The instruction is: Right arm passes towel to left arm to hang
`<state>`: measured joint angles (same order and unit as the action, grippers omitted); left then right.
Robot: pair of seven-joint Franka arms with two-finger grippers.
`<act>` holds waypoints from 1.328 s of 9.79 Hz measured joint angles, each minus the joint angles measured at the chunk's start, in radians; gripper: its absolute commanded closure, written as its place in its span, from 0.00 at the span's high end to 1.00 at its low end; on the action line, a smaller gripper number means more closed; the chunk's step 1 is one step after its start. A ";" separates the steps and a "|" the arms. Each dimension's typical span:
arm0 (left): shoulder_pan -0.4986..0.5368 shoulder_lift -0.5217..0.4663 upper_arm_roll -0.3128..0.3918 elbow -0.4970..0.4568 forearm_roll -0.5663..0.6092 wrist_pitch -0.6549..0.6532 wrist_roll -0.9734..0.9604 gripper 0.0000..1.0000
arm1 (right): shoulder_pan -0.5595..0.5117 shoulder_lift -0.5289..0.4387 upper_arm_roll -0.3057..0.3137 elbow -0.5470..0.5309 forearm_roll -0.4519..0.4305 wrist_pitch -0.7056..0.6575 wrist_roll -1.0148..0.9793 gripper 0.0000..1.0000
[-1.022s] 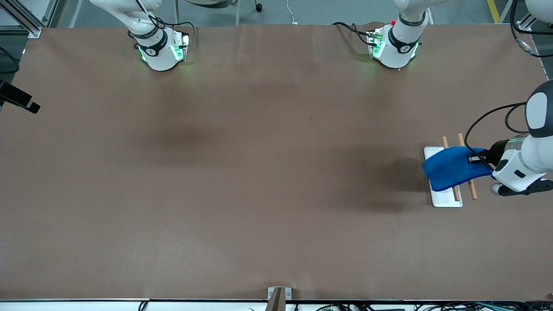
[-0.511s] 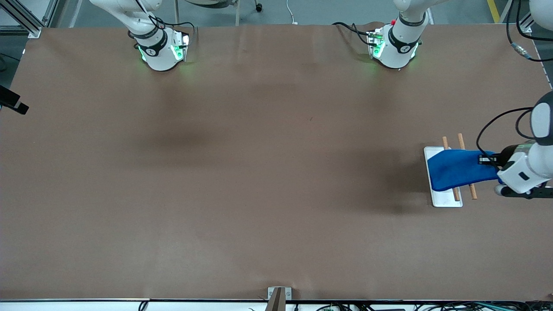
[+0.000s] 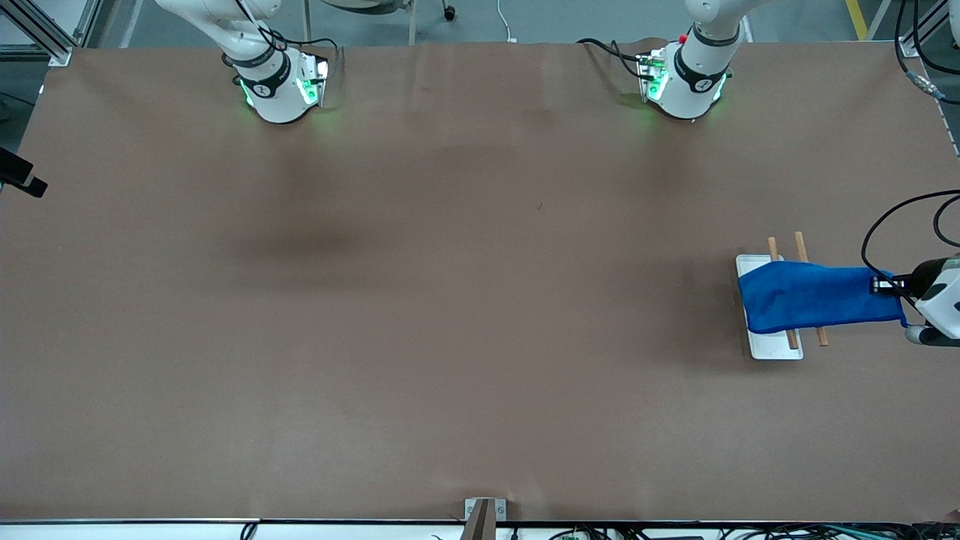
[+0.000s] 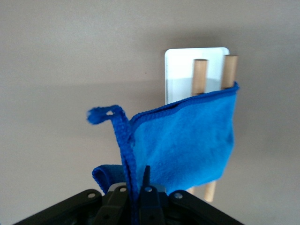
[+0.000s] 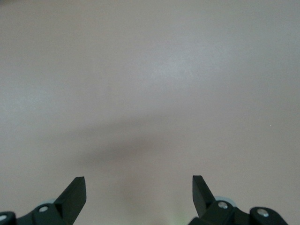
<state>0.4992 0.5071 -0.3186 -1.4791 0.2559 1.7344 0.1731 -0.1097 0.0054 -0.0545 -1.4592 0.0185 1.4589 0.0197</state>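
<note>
The bright blue towel (image 3: 810,298) lies stretched across two wooden rods (image 3: 801,244) that stand on a white base plate (image 3: 777,347) near the left arm's end of the table. My left gripper (image 3: 886,285) is shut on the towel's edge, off the rods toward the table's end. In the left wrist view the gripper (image 4: 134,182) pinches the stitched hem, and the towel (image 4: 187,145) covers the rods (image 4: 200,75) above the plate (image 4: 180,70). My right gripper (image 5: 139,187) is open and empty over bare table. A black part of it (image 3: 19,178) shows at the right arm's end.
Both arm bases stand at the table's edge farthest from the front camera: the right arm's (image 3: 277,86) and the left arm's (image 3: 686,82). A black cable (image 3: 877,229) loops above the left gripper. A small bracket (image 3: 484,514) sits at the near edge.
My left gripper has moved toward the left arm's end of the table, drawing the towel out flatter and longer across the rods. The right gripper's black part has slid slightly outward.
</note>
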 measured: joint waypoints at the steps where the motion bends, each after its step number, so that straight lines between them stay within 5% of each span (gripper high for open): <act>1: 0.013 0.020 0.000 0.000 0.000 0.020 0.005 0.04 | 0.000 0.000 0.000 0.000 0.000 -0.004 0.000 1.00; 2: 0.024 0.037 0.000 0.000 0.000 0.043 0.013 0.17 | 0.000 0.000 0.000 0.000 0.000 -0.010 0.000 1.00; 3: 0.038 0.051 0.000 0.000 0.000 0.058 0.026 0.82 | 0.000 0.000 0.000 0.000 0.000 -0.016 0.000 1.00; 4: 0.049 0.061 0.000 0.000 0.000 0.068 0.032 1.00 | 0.000 0.001 0.000 0.000 0.000 -0.017 0.006 1.00; 9: 0.053 0.052 -0.017 0.062 0.005 0.082 0.042 1.00 | 0.000 0.002 0.000 0.000 0.000 -0.020 0.062 1.00; 13: 0.044 -0.140 -0.151 0.112 -0.079 -0.030 -0.136 1.00 | 0.002 0.003 0.000 0.000 0.000 -0.021 0.064 1.00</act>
<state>0.5429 0.3668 -0.4699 -1.3670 0.1765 1.7047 0.0366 -0.1080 0.0080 -0.0540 -1.4589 0.0188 1.4382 0.0834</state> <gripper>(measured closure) 0.000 0.000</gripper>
